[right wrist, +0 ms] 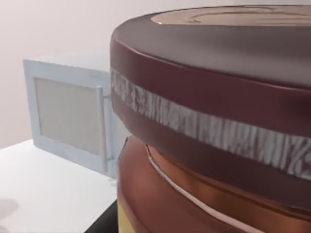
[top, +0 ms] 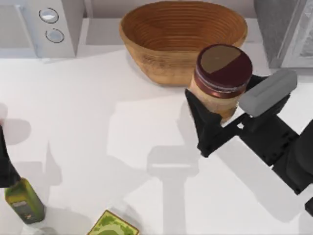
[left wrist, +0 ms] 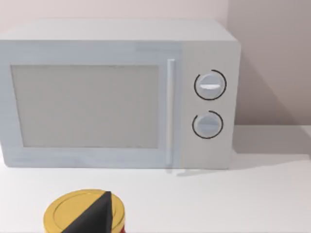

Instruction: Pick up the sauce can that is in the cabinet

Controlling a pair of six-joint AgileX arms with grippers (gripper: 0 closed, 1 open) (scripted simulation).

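- Top view, near edge first: a green oil bottle [top: 24, 201] stands at about eight o'clock on the table [top: 98, 137], and a green-labelled packet [top: 115, 226] pokes in at six o'clock.
- The left gripper sits parked at nine o'clock beside that bottle; I cannot tell whether its fingers are spread or closed. Its wrist camera looks over a yellow-topped tin [left wrist: 85, 213] toward the microwave [left wrist: 116, 92].
- Moving up to two o'clock: the right gripper [top: 215, 115] has its dark fingers clasped around the sauce can [top: 222, 78], holding it by the lower body, maroon lid with tan patch facing up.
- The can looks lifted off the table, hanging just in front of the wicker basket [top: 171, 34]. In the right wrist view the sauce can [right wrist: 218, 121] looms huge against the lens.
- Far corner at one o'clock: the cabinet [top: 283, 29], grey with a paler front panel, stands well clear of the can now.
- My read: the pick itself appears done; this is the carry-and-hold phase.
- Next move calls for a steady grip, keeping the can upright, and avoiding a brush against the basket rim while raising or holding.
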